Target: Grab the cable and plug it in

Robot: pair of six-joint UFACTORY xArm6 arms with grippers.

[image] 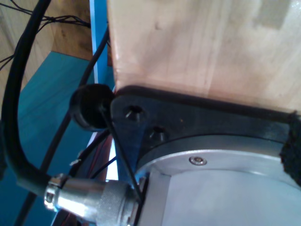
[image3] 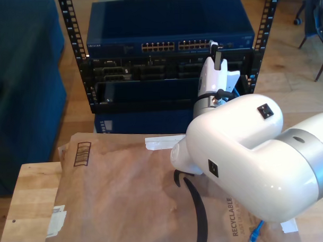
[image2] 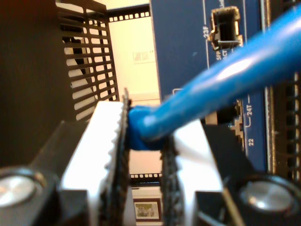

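Observation:
My second gripper (image2: 146, 136) is shut on the bright blue cable (image2: 225, 80), which is pinched between the ribbed white pads (image2: 110, 141). The cable runs out from the jaws across the blue switch front (image2: 183, 42), close to an open slot (image2: 225, 26) and the ports marked 22 and 24T. The plug end is hidden between the pads. In the exterior view the white arm reaches to the rack and holds my second gripper (image3: 216, 51) up against the row of ports (image3: 180, 45) towards the exterior view's right. A short piece of cable (image3: 255, 233) lies at the bottom right of the exterior view.
The blue switch (image3: 169, 25) sits at the top of a black rack (image3: 68, 28). Brown paper (image3: 127, 191) covers the wooden table (image3: 31, 189), with a black curved mark printed on it. The first wrist view looks at a wooden edge (image: 197, 47), a black plate (image: 141, 117) and a metal connector (image: 89, 197).

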